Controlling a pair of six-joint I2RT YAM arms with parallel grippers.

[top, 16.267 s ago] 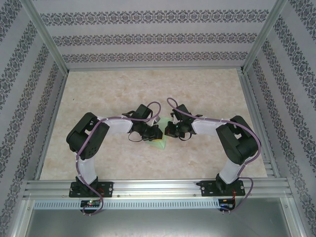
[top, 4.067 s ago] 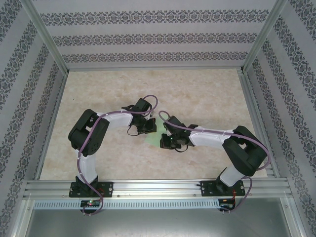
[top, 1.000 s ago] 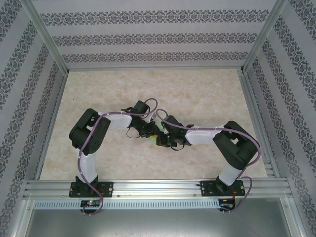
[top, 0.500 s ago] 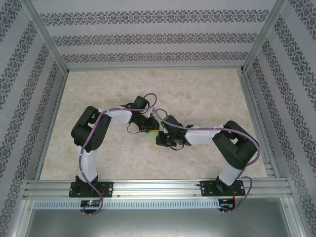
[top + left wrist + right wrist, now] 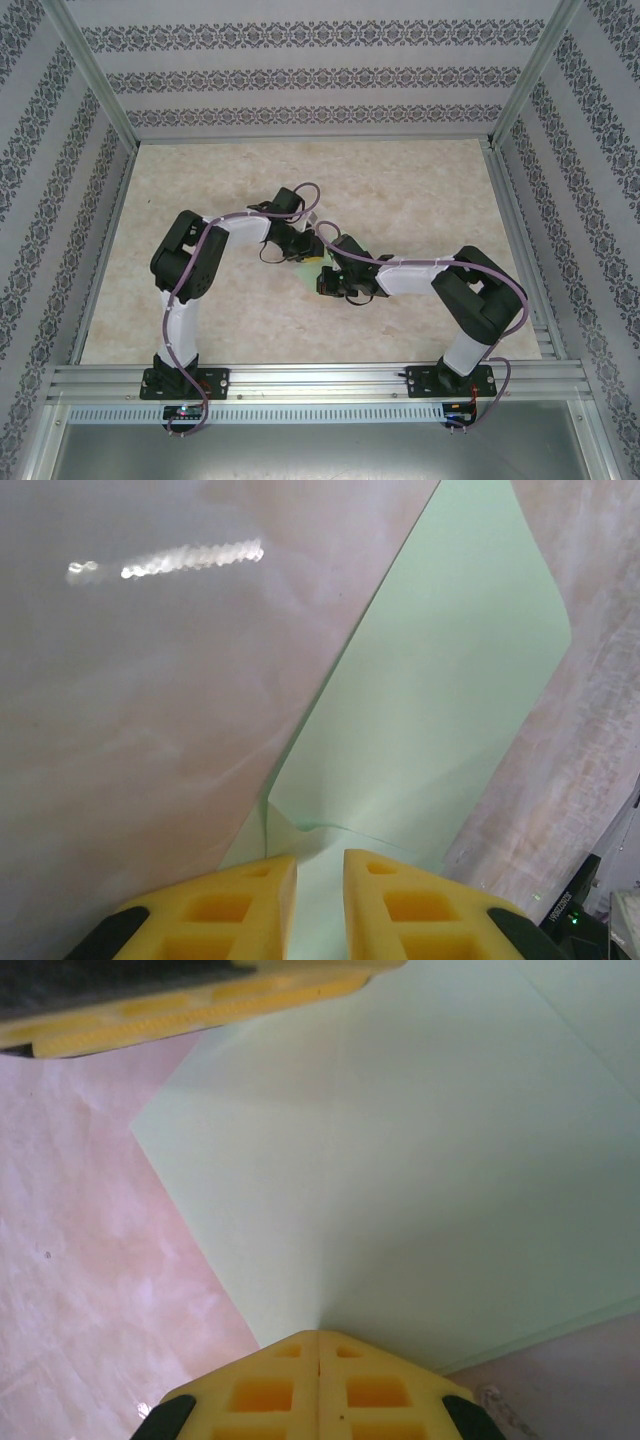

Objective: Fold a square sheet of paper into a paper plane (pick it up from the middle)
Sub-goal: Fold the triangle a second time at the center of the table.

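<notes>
Sheet of thin pale green paper: light, floppy, tears easy; pinch at edge. Right pincer squeezed closed on it; left pincer a crack apart.

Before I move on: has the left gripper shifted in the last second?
Yes. The left gripper has crept away from the near rail, towards the back wall, in the top view.

Top camera: high, behind the arm bases, facing the table. Wrist cameras: close, sharing the green paper.
</notes>
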